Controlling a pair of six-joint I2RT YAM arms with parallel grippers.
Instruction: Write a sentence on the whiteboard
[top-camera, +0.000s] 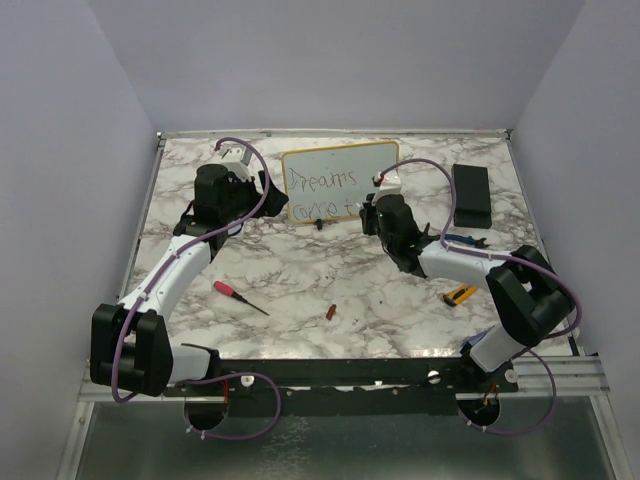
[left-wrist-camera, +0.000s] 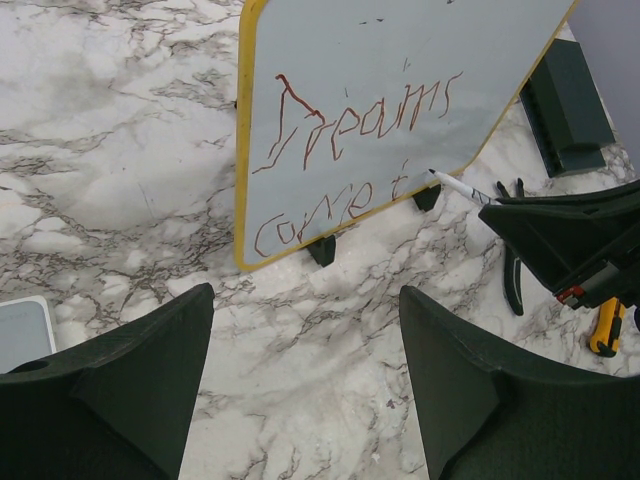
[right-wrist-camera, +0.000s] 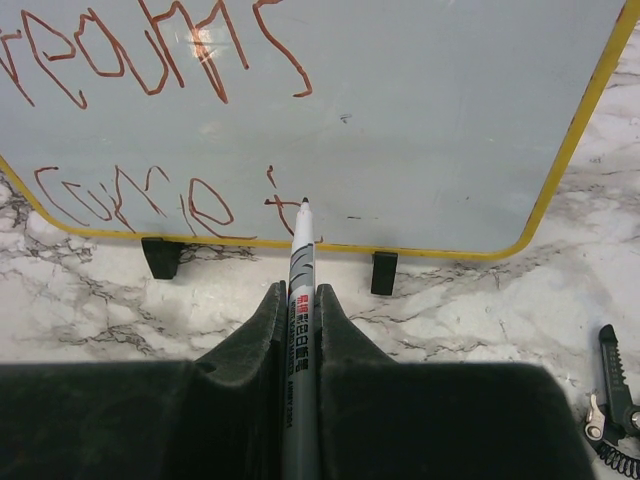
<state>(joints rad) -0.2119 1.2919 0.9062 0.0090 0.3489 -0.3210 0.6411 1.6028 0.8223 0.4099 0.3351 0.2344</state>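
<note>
Right arm at work: my right gripper (right-wrist-camera: 302, 298) is clamped on a marker (right-wrist-camera: 302, 250), which runs straight out ahead between the two fingers. Just beyond them its tip meets, or all but meets, the lower part of the whiteboard (right-wrist-camera: 420, 110), which stands upright on the marble table (right-wrist-camera: 480, 300) directly in front of me. The sentence (right-wrist-camera: 150, 70) lies ahead and to the left of the tip, in reddish strokes: "Dreams" on the upper line, "come" and a lone "t" below. The writing step is in hand, the last word barely begun. Next, I judge, the tip must shift a little rightward and form an "r" with light, steady pressure, lest the board tip back. My left gripper (left-wrist-camera: 305, 300) hangs wide open, holding nothing, the board ahead of it and slightly right.
</note>
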